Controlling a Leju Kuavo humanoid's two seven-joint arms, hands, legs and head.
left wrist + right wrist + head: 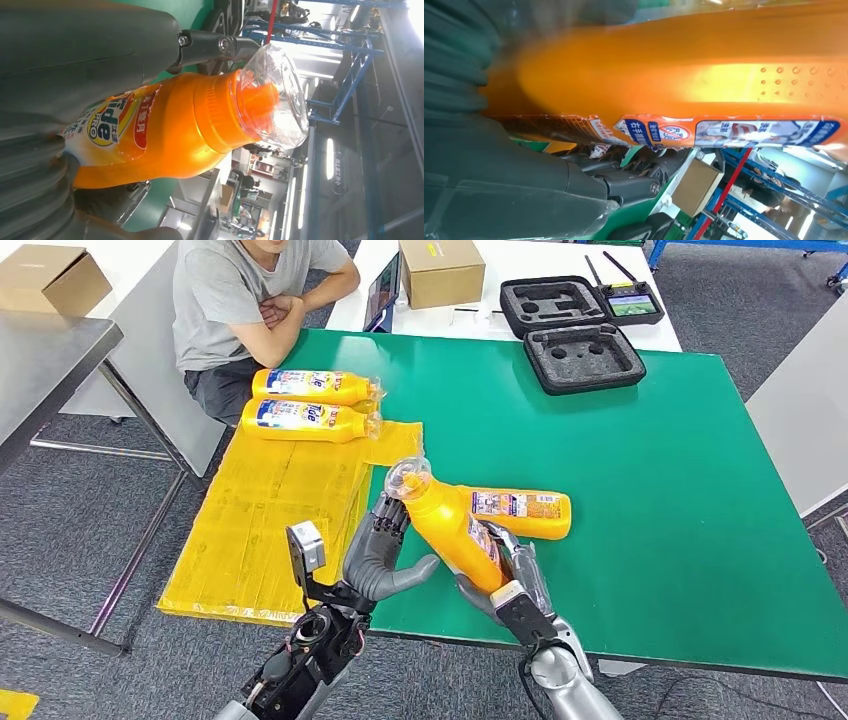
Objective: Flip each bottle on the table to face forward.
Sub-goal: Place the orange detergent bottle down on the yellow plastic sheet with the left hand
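Bottle (455, 530) tilted up off the near edge of the table (700, 490), cap toward the far left: we see our right robot hand (515, 575) wrapped around its base, while our left robot hand (385, 545) is open beside the neck with fingers spread. Another bottle (525, 510) lies just behind.
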